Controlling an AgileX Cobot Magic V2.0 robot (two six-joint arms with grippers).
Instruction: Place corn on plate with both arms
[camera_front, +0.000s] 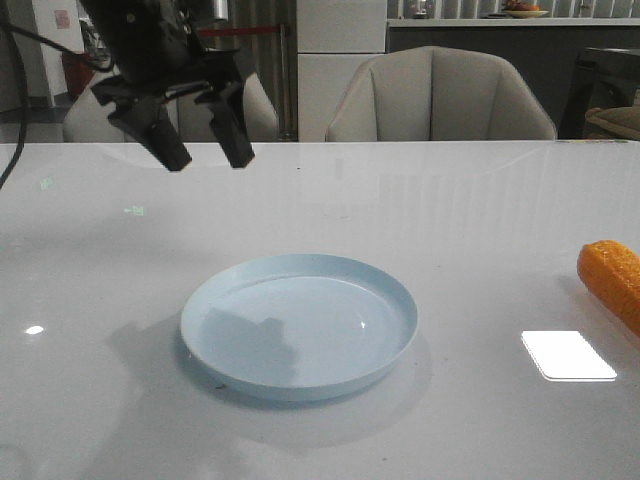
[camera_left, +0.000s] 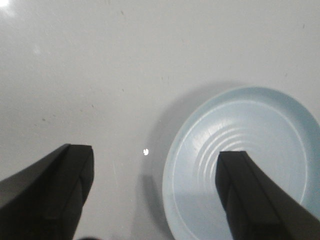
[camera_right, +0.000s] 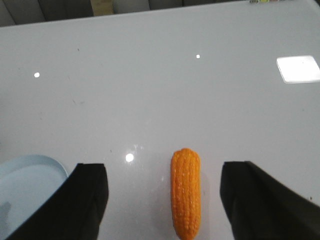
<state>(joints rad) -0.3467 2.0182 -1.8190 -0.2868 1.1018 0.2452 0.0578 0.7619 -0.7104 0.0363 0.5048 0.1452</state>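
Observation:
The orange corn (camera_front: 612, 280) lies on the white table at the right edge of the front view, partly cut off. In the right wrist view the corn (camera_right: 185, 192) lies between my right gripper's (camera_right: 162, 172) wide-open fingers, apart from both. The pale blue plate (camera_front: 215, 295) sits empty at the table's middle; it also shows in the left wrist view (camera_left: 280, 107) and as a sliver in the right wrist view (camera_right: 20, 175). My left gripper (camera_front: 210, 158) hangs open and empty above the table, behind the plate's left side. In the left wrist view the left gripper (camera_left: 155, 170) spans the plate's edge.
The white glossy table (camera_front: 450, 220) carries a bright light reflection (camera_front: 567, 354) near the corn. Beige chairs (camera_front: 440, 95) stand behind the table's far edge.

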